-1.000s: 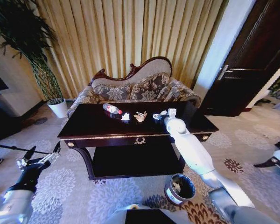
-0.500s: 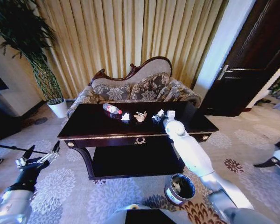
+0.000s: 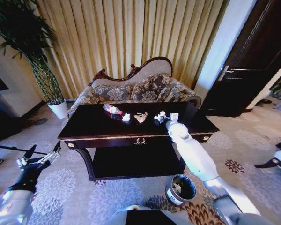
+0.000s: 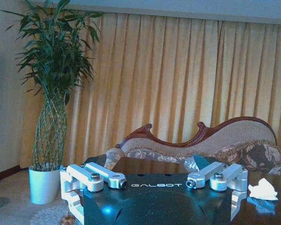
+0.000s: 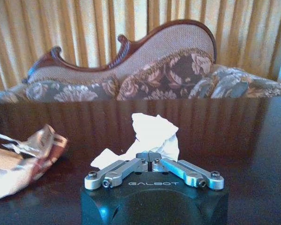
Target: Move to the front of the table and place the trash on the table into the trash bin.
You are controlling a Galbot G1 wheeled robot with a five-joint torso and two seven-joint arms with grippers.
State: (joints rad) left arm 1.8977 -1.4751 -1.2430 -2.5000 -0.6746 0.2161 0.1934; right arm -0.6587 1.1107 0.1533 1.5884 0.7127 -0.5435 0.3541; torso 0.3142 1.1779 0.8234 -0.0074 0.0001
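Note:
The dark glossy table (image 3: 89, 124) stands straight ahead. On it lie a clear bottle with a red label (image 3: 112, 109), a small white paper scrap (image 3: 126, 117) and a brownish crumpled wrapper (image 3: 141, 116). My right arm reaches over the table's right part. Its gripper (image 3: 159, 119) is shut on another crumpled white paper scrap (image 3: 160, 114). In the right wrist view the gripper (image 5: 151, 160) pinches that scrap (image 5: 152, 131) just above the tabletop (image 5: 253, 140), with the wrapper (image 5: 23, 157) beside it. The trash bin (image 3: 170, 191) stands on the carpet below my right arm. My left gripper (image 3: 40, 159) hangs open, low at the left.
A carved floral sofa (image 3: 140, 86) stands behind the table, in front of gold curtains. A plant in a white pot (image 3: 59, 108) is at the back left, and a dark door (image 3: 253, 61) at the right. Patterned carpet lies open in front of the table.
My right arm has shifted slightly to the right at the paper scrap on the table. The left arm has stayed where it was.

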